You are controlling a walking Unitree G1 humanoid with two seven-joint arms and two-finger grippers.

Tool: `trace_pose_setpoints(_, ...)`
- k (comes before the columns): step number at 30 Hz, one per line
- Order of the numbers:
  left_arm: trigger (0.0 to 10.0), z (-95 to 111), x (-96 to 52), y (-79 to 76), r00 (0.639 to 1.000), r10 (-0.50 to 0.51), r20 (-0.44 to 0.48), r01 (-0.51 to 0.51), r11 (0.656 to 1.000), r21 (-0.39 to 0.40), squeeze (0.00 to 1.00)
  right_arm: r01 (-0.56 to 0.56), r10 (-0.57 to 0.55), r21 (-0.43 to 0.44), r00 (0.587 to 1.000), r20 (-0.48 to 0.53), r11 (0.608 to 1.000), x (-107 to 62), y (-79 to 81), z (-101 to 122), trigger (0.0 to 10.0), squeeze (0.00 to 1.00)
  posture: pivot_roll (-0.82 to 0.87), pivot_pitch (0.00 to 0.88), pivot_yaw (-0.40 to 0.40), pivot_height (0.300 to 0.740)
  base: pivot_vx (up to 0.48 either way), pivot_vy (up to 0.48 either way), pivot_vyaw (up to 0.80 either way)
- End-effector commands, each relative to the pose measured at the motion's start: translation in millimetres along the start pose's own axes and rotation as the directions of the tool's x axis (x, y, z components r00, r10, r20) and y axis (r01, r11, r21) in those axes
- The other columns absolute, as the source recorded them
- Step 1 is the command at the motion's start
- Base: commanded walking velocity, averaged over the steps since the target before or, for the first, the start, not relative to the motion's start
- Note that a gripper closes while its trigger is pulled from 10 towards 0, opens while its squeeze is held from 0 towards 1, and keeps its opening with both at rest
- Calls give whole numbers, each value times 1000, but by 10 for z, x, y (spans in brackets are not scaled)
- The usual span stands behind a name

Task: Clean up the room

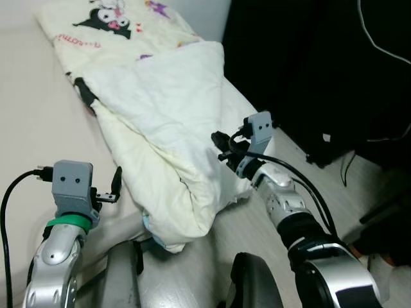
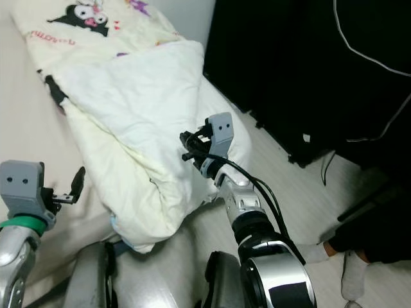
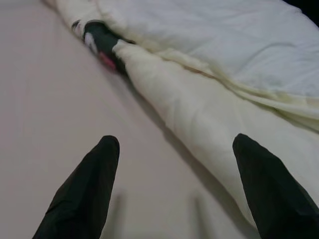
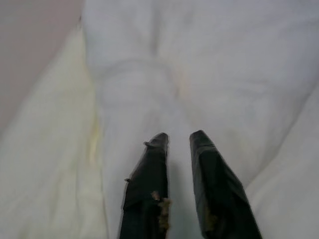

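A: On the bed (image 1: 38, 128), along its right side, you've got the task's thing: a cream duvet (image 1: 173, 128) folded over on itself, white underside up, w/ a cartoon print (image 1: 106, 19) at the far end. Its near corner hangs off the mattress edge toward the floor (image 1: 270, 244).

B: Where's your right gripper (image 1: 221, 146)?

A: Held above the duvet, near its right edge, about mid-length. In the right wrist view your two black fingers (image 4: 144, 194) sit nearly together, w/ an empty gap between them. They aren't pinching the cloth.

B: And the left?

A: Your left gripper (image 1: 115, 186) is raised over the bare pinkish sheet, just beside the duvet's left edge, not touching it. Fingers (image 3: 84, 194) spread wide in the left wrist view, nothing between them. That view also shows a dark printed patch (image 3: 102, 42) w/ a bit of pink at the duvet's folded edge, farther up.

B: Anything else around?

A: To your right there's a big black mass of fabric (image 1: 321, 70) w/ a thin white cord (image 1: 385, 45) across it, standing on the pale floor. Near the lower right corner of the right eye view, a person's foot in a white sock (image 2: 350, 276).
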State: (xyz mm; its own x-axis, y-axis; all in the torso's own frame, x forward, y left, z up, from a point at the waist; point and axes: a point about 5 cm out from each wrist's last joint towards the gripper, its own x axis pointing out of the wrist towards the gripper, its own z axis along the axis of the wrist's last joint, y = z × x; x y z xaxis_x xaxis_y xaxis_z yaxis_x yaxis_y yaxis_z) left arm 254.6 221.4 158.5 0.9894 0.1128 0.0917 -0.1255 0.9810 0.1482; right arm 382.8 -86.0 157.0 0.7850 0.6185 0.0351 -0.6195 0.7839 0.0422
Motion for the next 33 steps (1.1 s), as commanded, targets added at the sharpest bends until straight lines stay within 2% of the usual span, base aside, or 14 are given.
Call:
trace_pose_setpoints(1,10000,-4,-49,-35,1000,7,-20,-7,1000,-2,0,-28,27,-24,998,-49,999,-5,5,-63,10000,1000,337,198,-194,550,0,0,0)
trace_pose_setpoints(8,10000,77,-120,-66,999,33,-11,-33,999,-13,0,-224,219,-16,964,-154,975,48,161,-113,10000,1000,380,223,-231,550,0,0,0)
trace_pose_setpoints(10,10000,77,-120,-66,999,33,-11,-33,999,-13,0,-224,219,-16,964,-154,975,48,161,-113,10000,1000,380,223,-231,550,0,0,0)
trace_pose_setpoints(12,10000,91,-184,-62,999,50,-19,-50,999,-15,0,-348,334,-23,916,-224,937,39,251,-174,10000,1000,399,236,-241,550,0,0,0)
trace_pose_setpoints(14,10000,92,-204,-64,998,55,-26,-55,998,-16,0,-389,375,-2,889,-263,921,25,274,-215,10000,1000,400,238,-239,550,0,0,0)
trace_pose_setpoints(20,10000,97,-207,-87,998,54,-31,-55,998,-15,0,-380,363,18,868,-340,925,-6,260,-307,10000,1000,400,238,-239,550,0,0,0)
trace_pose_setpoints(21,10000,105,-201,-103,998,50,-31,-50,999,-16,0,-331,301,1,857,-418,944,-46,212,-399,10000,0,405,239,-236,550,0,0,0)
trace_pose_setpoints(23,10000,105,-201,-103,998,50,-31,-50,999,-16,0,-331,301,1,857,-418,944,-46,212,-399,10000,0,405,239,-236,550,0,0,0)
trace_pose_setpoints(25,10000,108,-192,-132,999,40,-35,-40,999,-19,0,-140,55,-132,862,-504,981,-117,11,-487,10000,0,401,230,-227,550,0,0,0)
trace_pose_setpoints(27,10000,108,-192,-132,999,40,-35,-40,999,-19,0,-140,55,-132,862,-504,981,-117,11,-487,10000,0,401,230,-227,550,0,0,0)
trace_pose_setpoints(28,10000,106,-185,-152,999,33,-41,-34,999,-21,0,-31,-65,-186,868,-492,982,-140,-102,-461,9725,0,391,224,-221,550,0,0,0)
trace_pose_setpoints(30,10000,106,-185,-152,999,33,-41,-34,999,-21,0,-31,-65,-186,868,-492,982,-140,-102,-461,9725,0,391,224,-221,550,0,0,0)
trace_pose_setpoints(31,10000,102,-170,-173,999,23,-45,-24,999,-24,0,65,-157,-209,873,-461,976,-159,-202,-415,3451,0,379,218,-214,550,0,0,0)
trace_pose_setpoints(33,10000,102,-170,-173,999,23,-45,-24,999,-24,0,65,-157,-209,873,-461,976,-159,-202,-415,3451,0,379,218,-214,550,0,0,0)
